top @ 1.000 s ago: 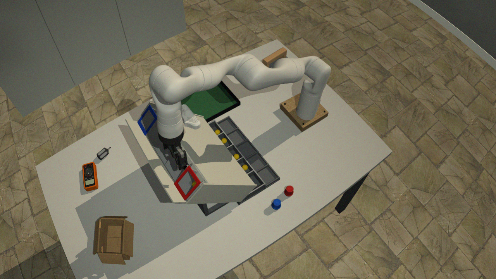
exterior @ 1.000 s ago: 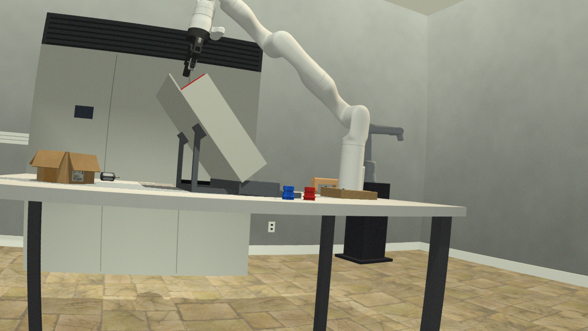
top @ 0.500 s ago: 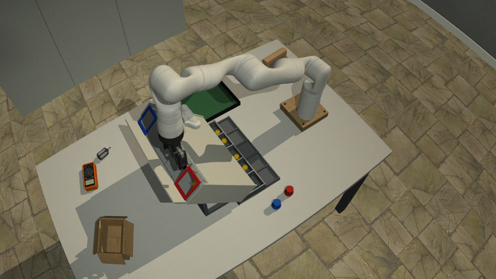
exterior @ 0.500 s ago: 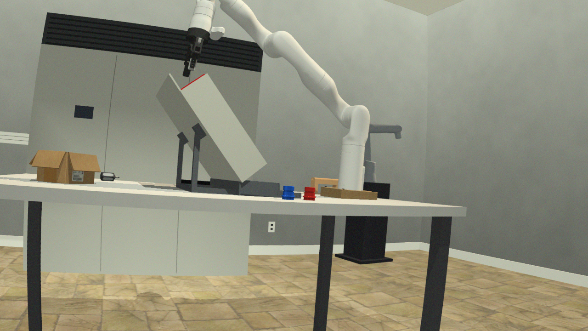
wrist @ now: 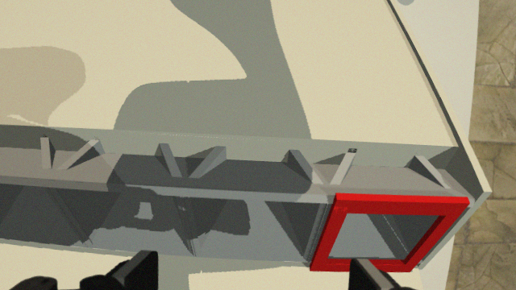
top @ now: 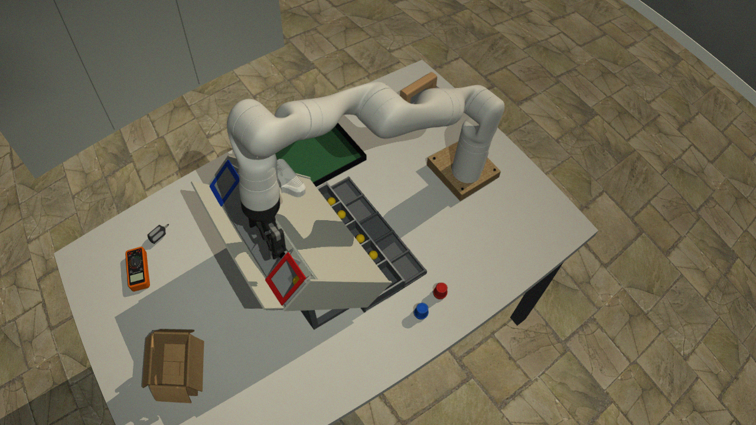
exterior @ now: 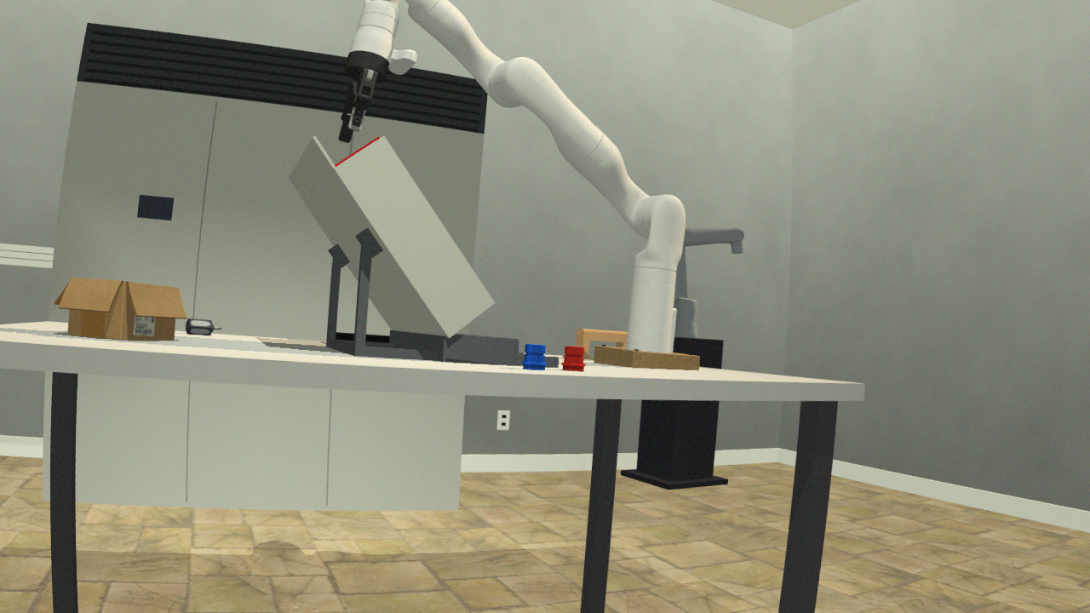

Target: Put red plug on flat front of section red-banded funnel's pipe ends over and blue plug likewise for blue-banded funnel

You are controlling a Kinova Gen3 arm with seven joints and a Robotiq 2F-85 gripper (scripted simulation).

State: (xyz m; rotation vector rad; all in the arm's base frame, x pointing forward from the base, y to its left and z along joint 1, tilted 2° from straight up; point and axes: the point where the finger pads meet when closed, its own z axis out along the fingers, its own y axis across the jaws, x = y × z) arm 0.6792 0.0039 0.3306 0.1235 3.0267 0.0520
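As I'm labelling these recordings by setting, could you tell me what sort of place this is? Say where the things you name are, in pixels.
Probably a robotics lab or test room: an arm (top: 378,108) (exterior: 559,114) is bolted to a table (top: 507,211) (exterior: 731,386), a multimeter (top: 137,268) lies there, and a second arm (exterior: 712,236) stands behind on a black pedestal (exterior: 674,442).

- The one arm (top: 388,113) (exterior: 552,106) is bent at several joints and reaches high across to the red funnel frame (top: 275,292) (exterior: 357,151) (wrist: 403,204).
- Its lower column (top: 469,161) (exterior: 654,305) stands upright, well apart from this frame.
- The wrist (top: 258,182) (exterior: 375,31) is above the frame's level, and points down with a small tilt.
- The gripper (top: 277,254) (exterior: 348,134) (wrist: 253,277) is open and holds nothing; its fingertips are near the frame, a little higher.
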